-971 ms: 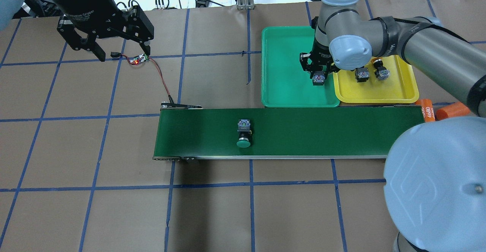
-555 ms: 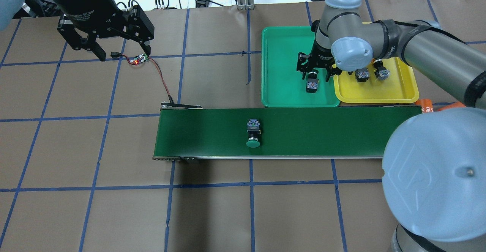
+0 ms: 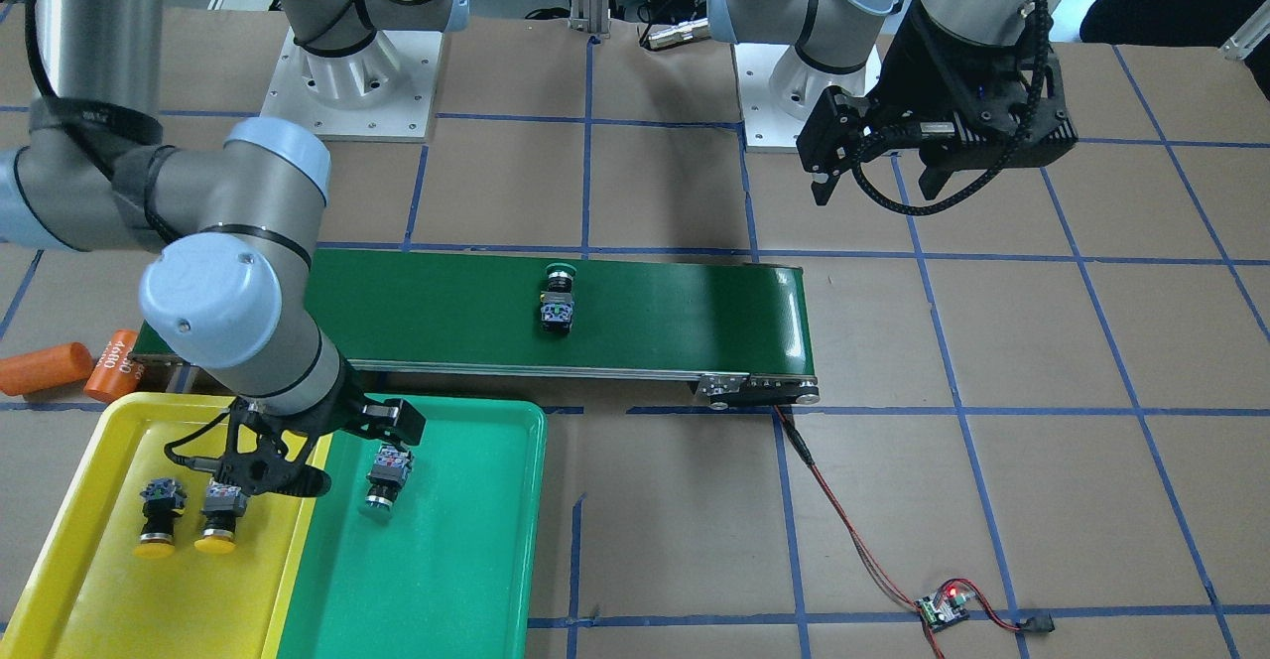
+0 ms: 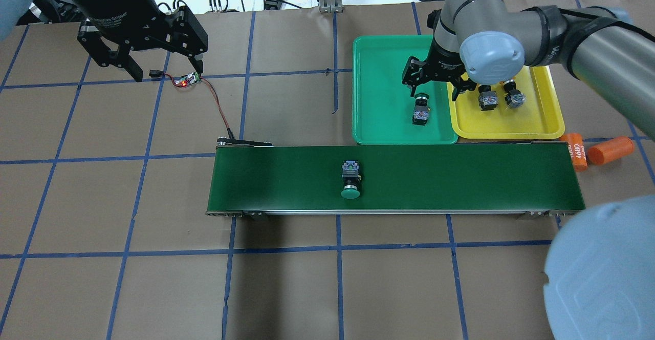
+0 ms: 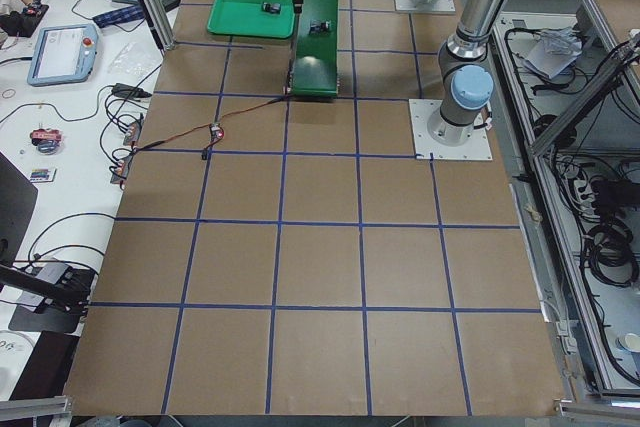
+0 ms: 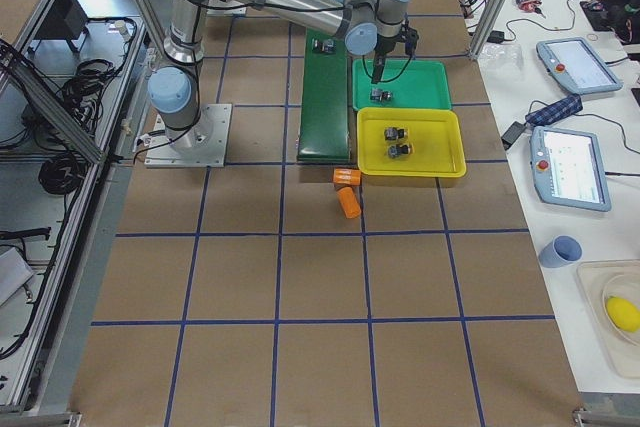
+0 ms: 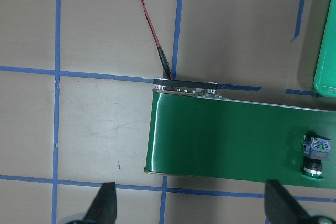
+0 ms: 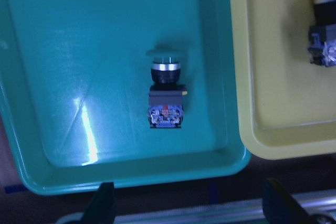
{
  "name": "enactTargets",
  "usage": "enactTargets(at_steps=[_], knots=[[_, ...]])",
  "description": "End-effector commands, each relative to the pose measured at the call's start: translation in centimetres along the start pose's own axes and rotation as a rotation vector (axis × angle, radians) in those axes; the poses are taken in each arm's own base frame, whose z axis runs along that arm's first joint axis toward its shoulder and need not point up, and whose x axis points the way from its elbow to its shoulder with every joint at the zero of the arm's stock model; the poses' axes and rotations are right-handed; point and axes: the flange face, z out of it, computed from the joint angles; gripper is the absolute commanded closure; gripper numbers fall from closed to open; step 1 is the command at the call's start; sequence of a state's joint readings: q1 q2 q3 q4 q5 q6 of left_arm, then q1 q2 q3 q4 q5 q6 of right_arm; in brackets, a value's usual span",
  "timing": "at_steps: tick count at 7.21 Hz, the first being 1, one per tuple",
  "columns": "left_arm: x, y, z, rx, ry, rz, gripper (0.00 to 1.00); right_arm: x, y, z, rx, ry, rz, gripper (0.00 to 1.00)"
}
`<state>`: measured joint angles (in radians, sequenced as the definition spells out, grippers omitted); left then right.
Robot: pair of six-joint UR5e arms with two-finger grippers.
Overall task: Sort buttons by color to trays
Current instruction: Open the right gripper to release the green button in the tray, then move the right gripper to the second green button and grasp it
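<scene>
One green button [image 4: 420, 110] [image 8: 166, 95] lies on its side in the green tray [image 4: 378, 125], free of any grip. My right gripper [image 4: 434, 90] [image 8: 191, 208] hangs open above it, over the seam between the green tray and the yellow tray [image 4: 532, 125]. Two yellow buttons [image 4: 487, 98] [image 4: 513, 96] lie in the yellow tray. Another green button [image 4: 351, 178] [image 7: 316, 158] lies on the dark green conveyor belt [image 4: 435, 176], near its middle. My left gripper [image 4: 166, 71] [image 7: 191, 211] hovers open and empty, far left, above the table.
Two orange cylinders [image 4: 577, 150] [image 4: 611, 150] lie just past the belt's right end. A small circuit board [image 4: 187, 80] with a red light sits on the table, and its red-black wire [image 4: 217, 104] runs to the belt's left end.
My right gripper opened, let go of the green button in the green tray and lifted away. The green button on the belt travelled to the right. The left arm stayed still.
</scene>
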<state>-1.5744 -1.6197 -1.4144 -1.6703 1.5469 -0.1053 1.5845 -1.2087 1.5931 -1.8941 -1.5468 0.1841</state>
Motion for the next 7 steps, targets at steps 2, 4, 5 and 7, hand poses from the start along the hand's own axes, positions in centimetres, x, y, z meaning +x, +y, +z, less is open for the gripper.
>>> enactTargets(at_steps=[2,4,5,7], knots=[[0.0,0.0,0.0,-0.001,0.007,-0.001,0.0,1.5,8.7,-3.2,-0.045,0.013,0.007,0.0],[0.0,-0.1,0.1,-0.003,0.007,-0.001,0.0,1.9,12.8,-1.8,-0.08,-0.003,0.013,0.0],[0.0,0.0,-0.1,0.001,0.005,-0.001,0.0,1.0,13.0,-1.2,-0.087,-0.017,-0.007,0.0],[0.1,0.0,0.1,-0.003,0.007,0.0,0.0,-1.3,13.2,0.2,-0.116,-0.1,-0.025,0.0]])
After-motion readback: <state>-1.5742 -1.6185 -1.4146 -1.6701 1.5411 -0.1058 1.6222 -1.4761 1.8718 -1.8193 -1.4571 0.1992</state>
